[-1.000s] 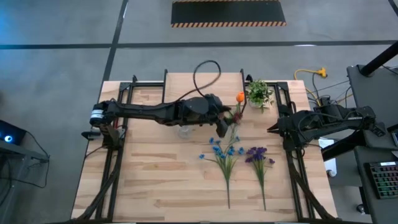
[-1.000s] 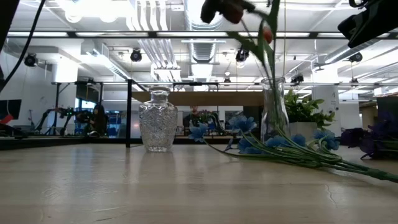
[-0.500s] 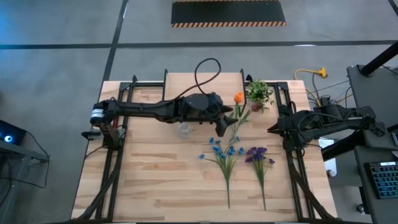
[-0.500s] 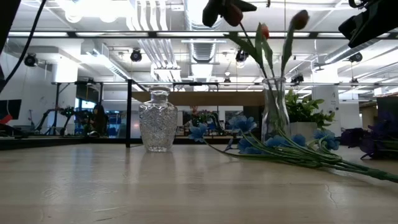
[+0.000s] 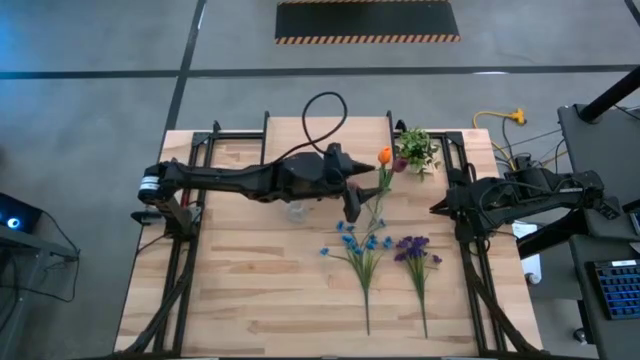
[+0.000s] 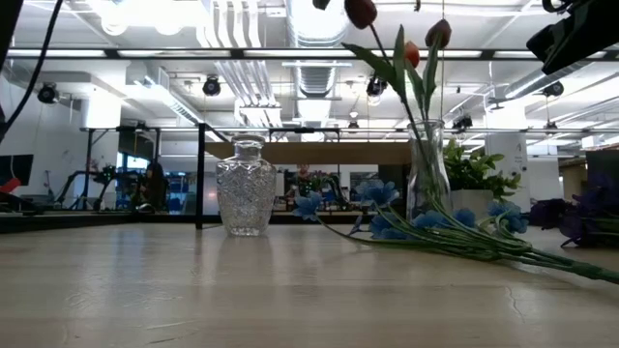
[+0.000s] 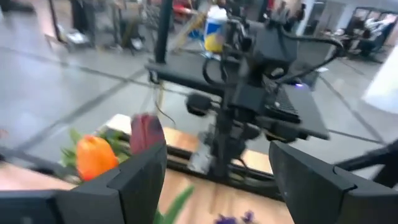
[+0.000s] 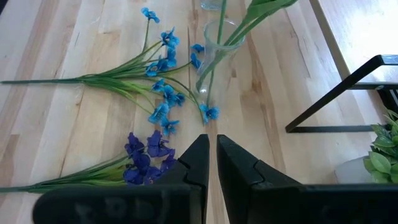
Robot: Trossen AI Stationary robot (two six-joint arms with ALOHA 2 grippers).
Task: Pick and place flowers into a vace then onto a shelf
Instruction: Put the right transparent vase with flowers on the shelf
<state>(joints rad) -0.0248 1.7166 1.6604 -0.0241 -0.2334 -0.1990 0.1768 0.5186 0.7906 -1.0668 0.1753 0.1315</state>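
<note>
- Near the middle of the worktop (image 5: 230, 300), a little right of centre, a tall clear vase (image 6: 427, 164) stands upright with three tulips (image 6: 401, 43) in it: dark red, orange and maroon.
- A blue bunch (image 5: 362, 250) and a purple bunch (image 5: 417, 258) lie flat on the boards in the right half, side by side, stems pointing to the near edge.
- A short cut-glass vase (image 6: 244, 188) stands empty, left of the tall one in the low view.
- A small potted plant (image 5: 416, 150) sits at the far right corner. The shelf (image 6: 319, 153) shows only as a pale board behind the vases.
- The left tool (image 5: 352, 205) hangs above the worktop just beside the tulips, fingers apart and holding nothing.
- The right tool (image 8: 210, 155) waits at the right edge, fingers together and empty, facing the two bunches.
- Risks, as a judgement: the tulips lean to one side, so a brush from the left arm could tip the narrow vase; the blue blooms lie against its foot and could drag it when lifted; thin stems flat on wood may slip from a pinch.
- No readable writing or brand shows.
</note>
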